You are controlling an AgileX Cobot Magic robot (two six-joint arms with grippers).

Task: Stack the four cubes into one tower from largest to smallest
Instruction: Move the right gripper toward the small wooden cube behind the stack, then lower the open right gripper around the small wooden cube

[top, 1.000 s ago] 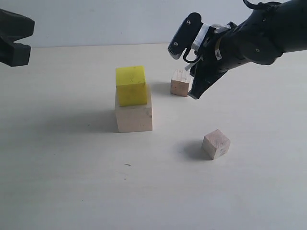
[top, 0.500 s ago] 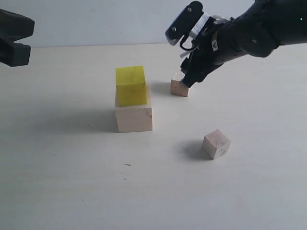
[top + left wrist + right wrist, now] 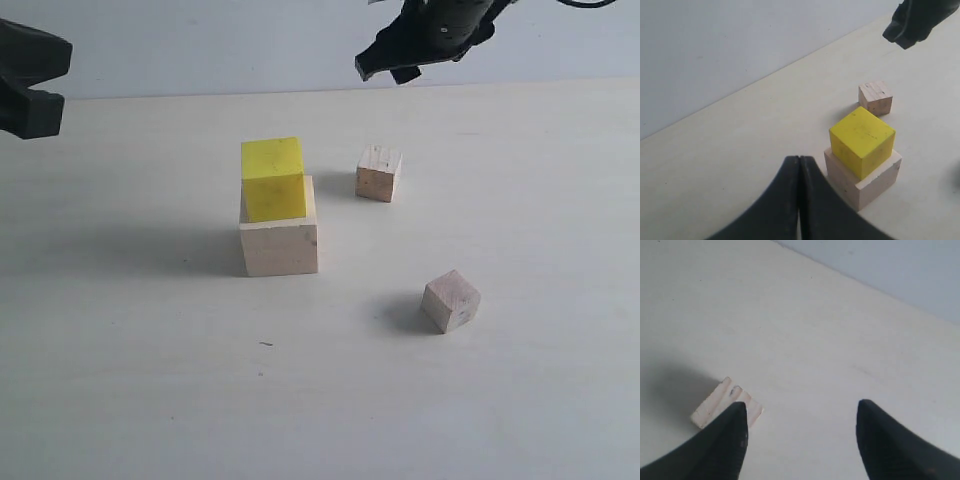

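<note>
The right pincer (image 3: 802, 407) hangs high over the table (image 3: 150, 380) with jaws wide and empty, one small wooden cube (image 3: 378, 173) below it, the other small cube (image 3: 450, 300) nearer the front, the yellow cube (image 3: 272, 178) atop the large pale cube (image 3: 280, 245) leftward, and the left pincer (image 3: 799, 165) pressed closed, empty.

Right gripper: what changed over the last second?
The right gripper rose away from the far small bare wooden cube with open jaws, taking nothing. That cube, the near small wooden cube, the bright yellow cube on the large pale wooden cube, and the shut left gripper stayed put.
</note>
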